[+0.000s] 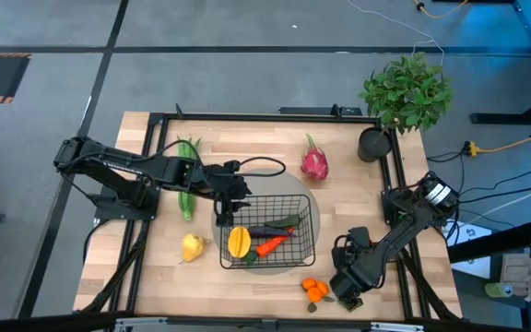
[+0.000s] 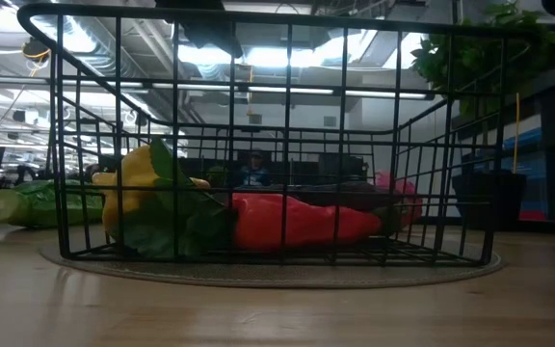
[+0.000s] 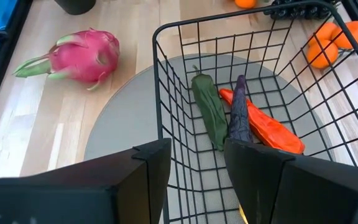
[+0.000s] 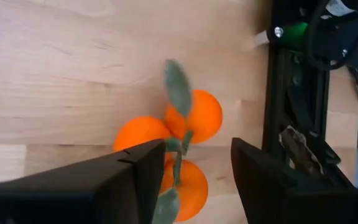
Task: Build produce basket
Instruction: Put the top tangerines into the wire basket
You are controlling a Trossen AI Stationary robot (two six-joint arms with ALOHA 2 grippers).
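Two grippers spread: left gripper (image 3: pixel 194 165) over basket (image 1: pixel 267 231) rim, carrot (image 3: pixel 266 124) inside; right gripper (image 4: pixel 197 165) above oranges (image 4: pixel 185 124)

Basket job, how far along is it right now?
Partly done. The basket already holds a yellow fruit, carrot, eggplant and a green vegetable. The right hand, open, hovers over the oranges. Still outside: dragon fruit, green stalks, another yellow fruit. The left hand sits open at the basket's rim.
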